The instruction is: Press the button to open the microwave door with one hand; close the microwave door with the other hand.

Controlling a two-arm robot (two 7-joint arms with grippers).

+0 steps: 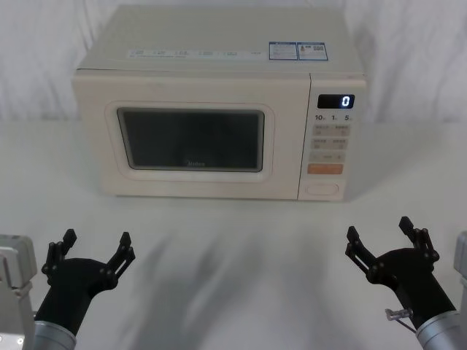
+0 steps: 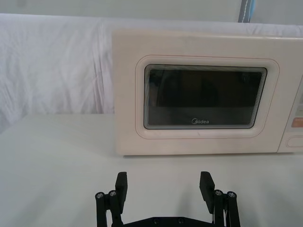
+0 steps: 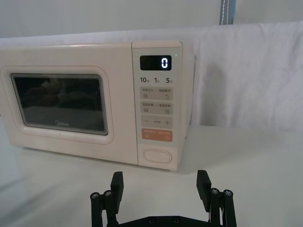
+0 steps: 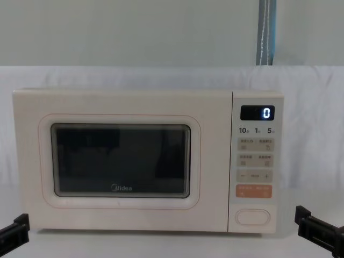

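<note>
The cream microwave (image 1: 219, 44) stands at the back of the table, its display reading "0". Its door (image 1: 193, 138) with the dark window is shut flush. The wide pill-shaped button (image 1: 323, 189) sits at the bottom of the control panel, below the orange key; I see the button (image 3: 157, 155) (image 4: 252, 216) closer in the right wrist and chest views. My left gripper (image 1: 95, 246) rests open near the table's front left, well short of the door (image 2: 203, 97). At the front right my right gripper (image 1: 379, 232) is open too, in line with the panel. Nothing is between either pair of fingers.
A white cloth covers the table (image 1: 233, 240) and hangs behind the microwave. Bare table lies between the grippers and the oven's front. A blue-grey strap (image 4: 267, 32) hangs on the wall behind.
</note>
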